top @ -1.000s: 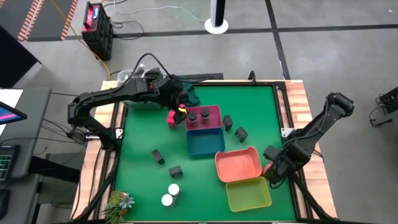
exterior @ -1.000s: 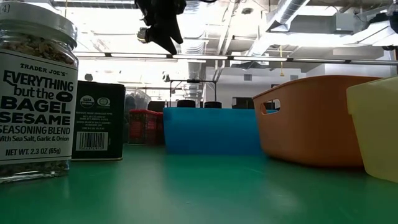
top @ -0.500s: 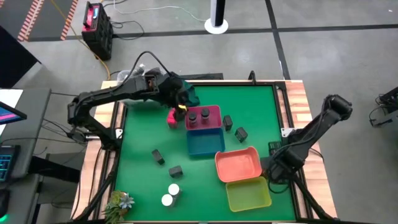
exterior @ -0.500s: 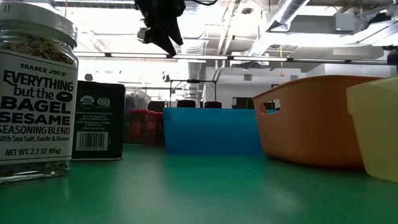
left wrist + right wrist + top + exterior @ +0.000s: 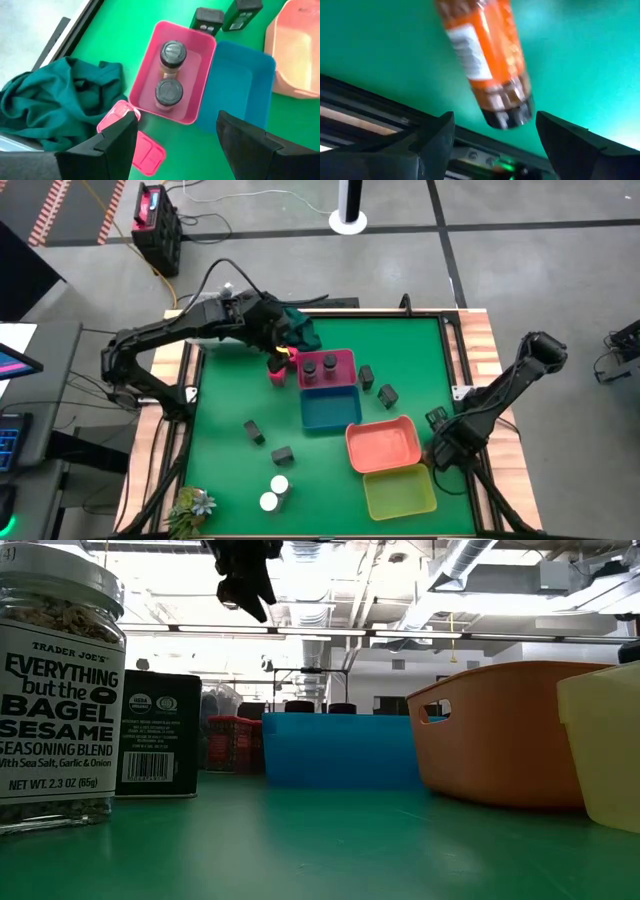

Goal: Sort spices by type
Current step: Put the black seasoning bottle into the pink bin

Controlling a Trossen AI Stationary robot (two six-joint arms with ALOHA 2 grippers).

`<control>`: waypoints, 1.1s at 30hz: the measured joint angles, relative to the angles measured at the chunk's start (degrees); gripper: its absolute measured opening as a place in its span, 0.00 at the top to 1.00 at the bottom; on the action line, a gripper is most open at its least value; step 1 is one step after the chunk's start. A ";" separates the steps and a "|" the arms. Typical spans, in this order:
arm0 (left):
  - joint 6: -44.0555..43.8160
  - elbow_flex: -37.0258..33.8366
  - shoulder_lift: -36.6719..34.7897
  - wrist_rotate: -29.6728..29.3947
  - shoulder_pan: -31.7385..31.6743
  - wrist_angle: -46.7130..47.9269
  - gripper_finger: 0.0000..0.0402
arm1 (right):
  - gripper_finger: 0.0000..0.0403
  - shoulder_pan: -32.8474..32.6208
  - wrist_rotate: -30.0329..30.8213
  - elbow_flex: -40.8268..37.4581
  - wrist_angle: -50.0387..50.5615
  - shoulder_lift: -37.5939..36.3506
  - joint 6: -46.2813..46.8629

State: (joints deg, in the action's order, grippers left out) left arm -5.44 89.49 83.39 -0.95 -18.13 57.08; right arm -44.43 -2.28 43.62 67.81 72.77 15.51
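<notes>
jar [image 5: 55, 680] label "TRADER JOE'S EVERYTHING but the BAGEL SESAME SEASONING BLEND, NET WT. 2.3 OZ (65g)", beside dark box [image 5: 158, 734] | two dark-capped jars [image 5: 169, 72] in pink tray [image 5: 197, 92] | left gripper [image 5: 175, 137] partly open, empty, above pink blocks [image 5: 132, 137] | right gripper [image 5: 492, 135] open over orange jar [image 5: 487, 65]

My left fingers [image 5: 283, 352] have lifted and drawn back from the pink blocks [image 5: 276, 369] toward the counter's far left corner. My right fingers [image 5: 437, 452] have shifted slightly along the counter's right edge beside the salmon tray [image 5: 384, 444].
</notes>
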 joint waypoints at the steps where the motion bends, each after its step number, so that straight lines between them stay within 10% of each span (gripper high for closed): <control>1: 0.12 0.00 0.00 0.02 0.02 0.38 0.36 | 0.23 0.29 0.00 -0.02 -0.41 0.00 -1.28; 23: 0.76 0.00 0.03 0.09 0.02 1.65 0.36 | 0.23 3.32 -2.84 -3.07 -11.21 10.07 0.35; 33: 0.78 0.00 0.03 0.19 0.03 3.69 0.36 | 0.42 4.22 -5.42 -2.25 -11.81 12.05 5.38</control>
State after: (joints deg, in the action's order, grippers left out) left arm -4.66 89.49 83.42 -0.75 -18.10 60.77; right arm -40.20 -7.70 41.37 56.00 84.82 20.89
